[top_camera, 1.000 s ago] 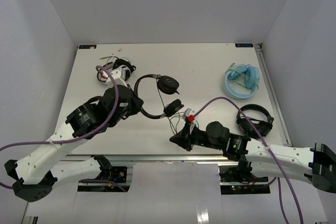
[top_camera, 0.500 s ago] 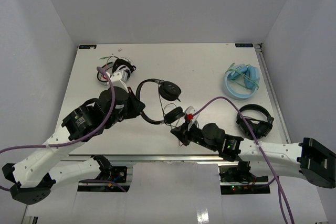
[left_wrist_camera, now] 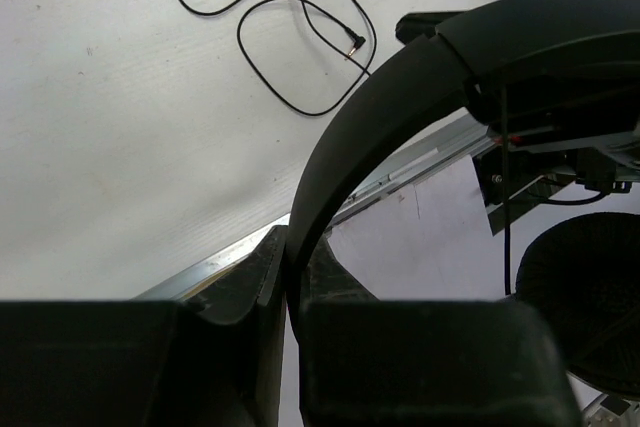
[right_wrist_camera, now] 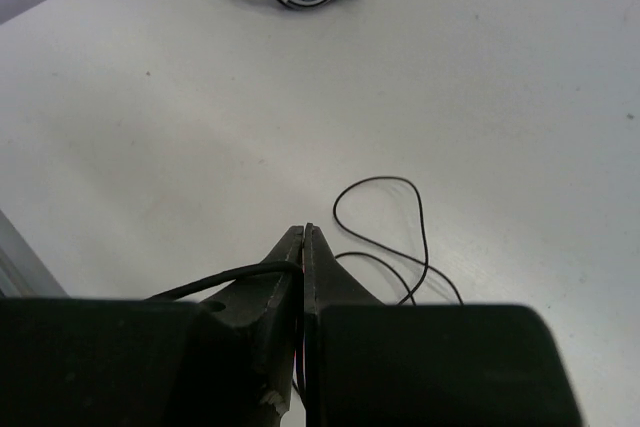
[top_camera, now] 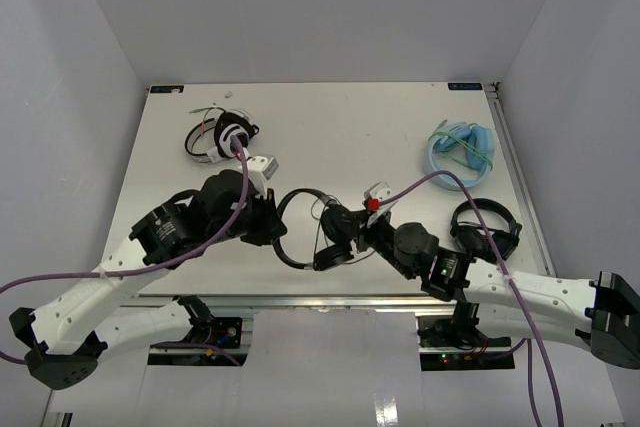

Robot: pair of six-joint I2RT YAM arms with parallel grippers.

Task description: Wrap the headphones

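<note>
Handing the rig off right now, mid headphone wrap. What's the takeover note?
Left pincer: shut on the headband of the headphones, near the table's front centre.
Right pincer: shut, seemingly pinching the cable.
Done: both grips set.
To do: the cable lies in loose loops on the table, plug free, just one strand across the headphones. Wind it round the headphones.

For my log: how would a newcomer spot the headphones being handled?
Look at the near middle of the table, between the two arms. The headphones there are all black with a thin headband, clamped in the left gripper. Unlike the other black pair by the right edge, they trail a loose thin cable.
</note>
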